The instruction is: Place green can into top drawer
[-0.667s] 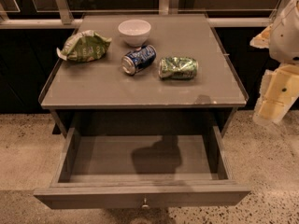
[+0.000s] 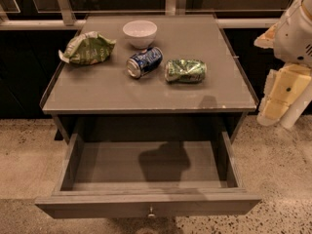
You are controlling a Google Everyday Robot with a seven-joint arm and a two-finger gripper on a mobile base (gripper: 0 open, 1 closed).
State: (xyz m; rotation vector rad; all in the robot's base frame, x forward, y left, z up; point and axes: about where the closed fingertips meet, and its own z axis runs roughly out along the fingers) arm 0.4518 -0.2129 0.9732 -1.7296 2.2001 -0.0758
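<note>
Green can (image 2: 185, 70) lies on its side on the desk (image 2: 122, 94), just right of the blue can (image 2: 144, 62), not yet grasped. Top drawer (image 2: 146, 206) stands pulled open below, ready to take it. Your gripper (image 2: 280, 99) hangs beyond the desk's right edge, well apart from the can. It is released, not clenched.

Gripper (image 2: 281, 112) hanging at right edge, arm (image 2: 298, 28) being cut off by frame; drawer (image 2: 146, 204) rear hiding in shadow under table (image 2: 112, 94)
</note>
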